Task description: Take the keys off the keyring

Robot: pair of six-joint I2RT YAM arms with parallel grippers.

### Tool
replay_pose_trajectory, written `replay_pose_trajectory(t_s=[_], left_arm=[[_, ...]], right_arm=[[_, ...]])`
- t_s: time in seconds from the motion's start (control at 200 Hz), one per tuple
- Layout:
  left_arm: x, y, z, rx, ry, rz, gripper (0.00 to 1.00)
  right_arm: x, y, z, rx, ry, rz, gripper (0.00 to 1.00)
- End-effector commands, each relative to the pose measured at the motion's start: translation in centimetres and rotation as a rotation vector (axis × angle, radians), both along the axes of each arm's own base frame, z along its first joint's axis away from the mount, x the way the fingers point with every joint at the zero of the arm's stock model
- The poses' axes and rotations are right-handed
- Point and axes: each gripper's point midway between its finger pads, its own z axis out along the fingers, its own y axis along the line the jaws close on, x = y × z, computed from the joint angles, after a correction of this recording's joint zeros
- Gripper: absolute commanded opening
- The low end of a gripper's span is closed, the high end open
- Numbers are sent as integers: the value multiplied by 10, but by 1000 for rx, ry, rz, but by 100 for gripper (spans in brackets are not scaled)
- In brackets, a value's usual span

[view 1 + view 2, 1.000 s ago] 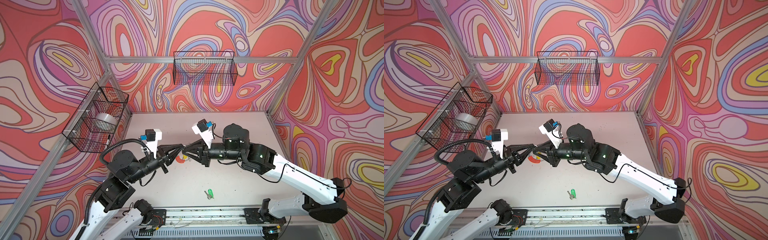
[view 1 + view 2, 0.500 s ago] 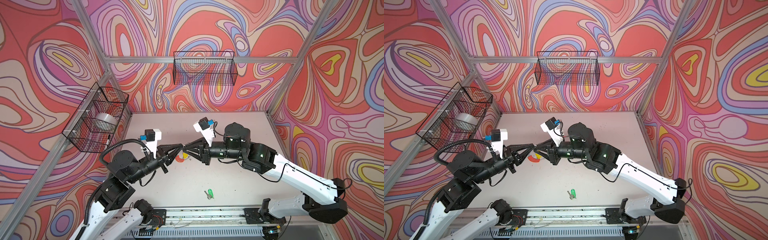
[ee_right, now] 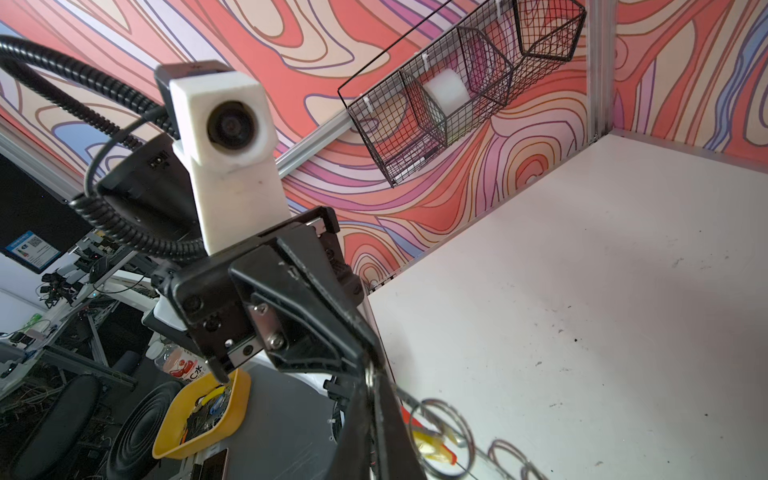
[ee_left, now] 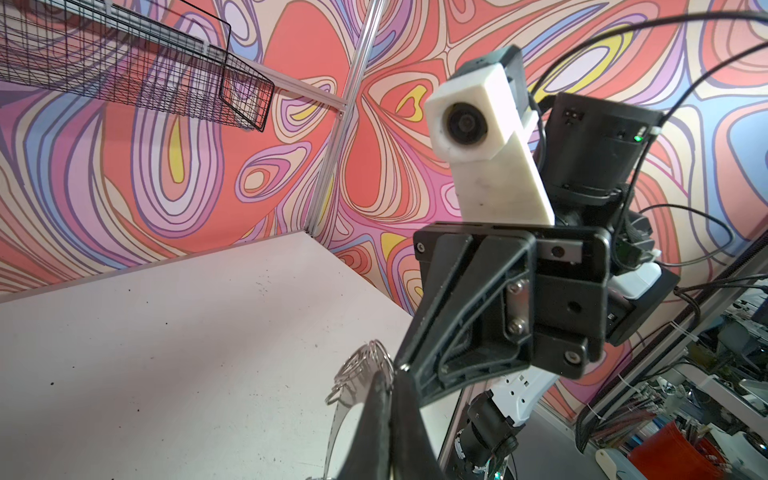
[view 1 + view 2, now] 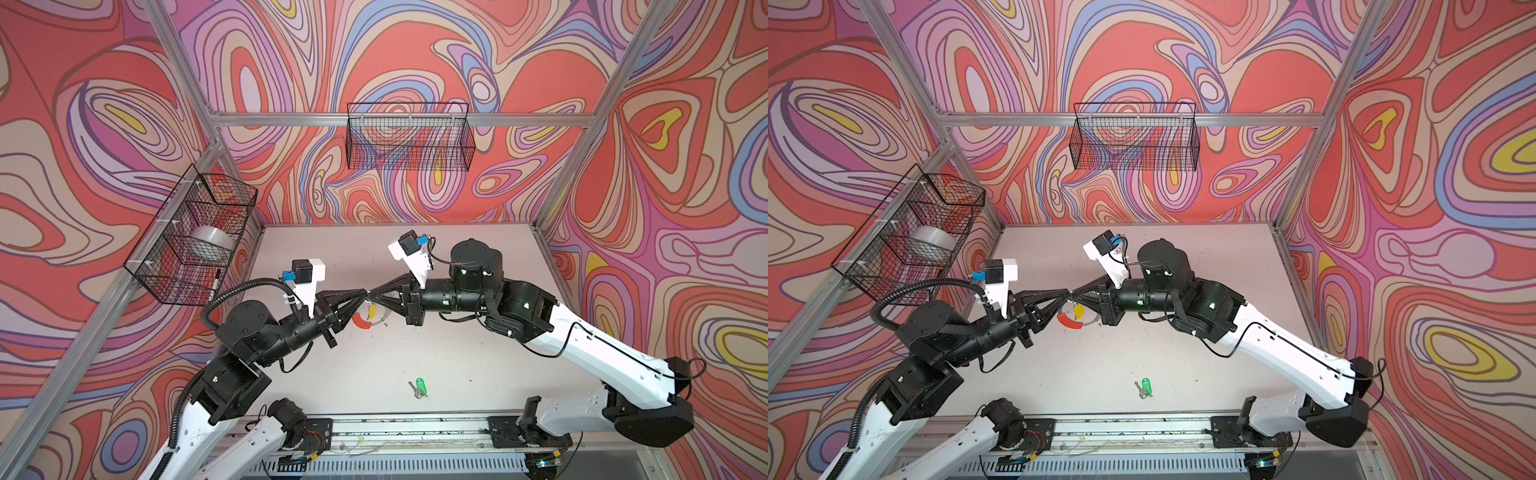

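The right pincer [image 5: 372, 293] is closed, its jaws together; in the right wrist view the arc of a thin split ring [image 3: 368, 384] is seen at the seam between them, though whether it is pinched cannot be told; the left pincer [image 5: 362, 294] is set tip to tip against it, its fingers [image 4: 376, 415] drawn close with only a slit between, and whether anything is clamped there cannot be told; the keyring [image 5: 360, 323] is hung just beneath the meeting tips, seemingly lifted off the tabletop [image 5: 457, 374], with the yellow-tagged key [image 5: 372, 309] dangling inside its curve; both pincers are held nearly level and pointed at each other over the middle of the tabletop; the left arm [image 5: 257, 328] is bent at the elbow and raised from the near left; the right arm [image 5: 582, 349] is stretched in a long slope from the near right; the green-tagged key [image 5: 419, 387] is laid flat towards the front edge, well apart from the keyring.
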Motion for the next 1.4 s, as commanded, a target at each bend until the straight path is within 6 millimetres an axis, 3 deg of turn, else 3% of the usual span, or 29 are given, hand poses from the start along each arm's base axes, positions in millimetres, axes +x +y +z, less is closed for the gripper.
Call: replay_pose_trajectory(t_s=[0.0,0.135,0.27,0.461,0.836,1.042,1.397], left_arm=[[-11,7,7,13,-31,-4,31],[-16,12,2,51,-39,6,44],[-21,5,-5,94,-28,-50,47],[-24,-8,-15,126,7,-133,47],[-49,-30,-11,85,22,-366,47],[-43,-37,-9,65,39,-383,48],[-34,-46,-8,53,57,-407,37]], right_arm=[[15,-24,-10,-95,20,-34,0],[19,-38,-21,-182,32,-1,0],[11,-40,-25,-245,12,79,0],[-3,-41,-33,-314,-12,198,0],[-24,-47,-23,-308,-68,315,0],[-30,-45,-17,-270,-73,354,0],[-35,-42,-9,-226,-82,378,0]])
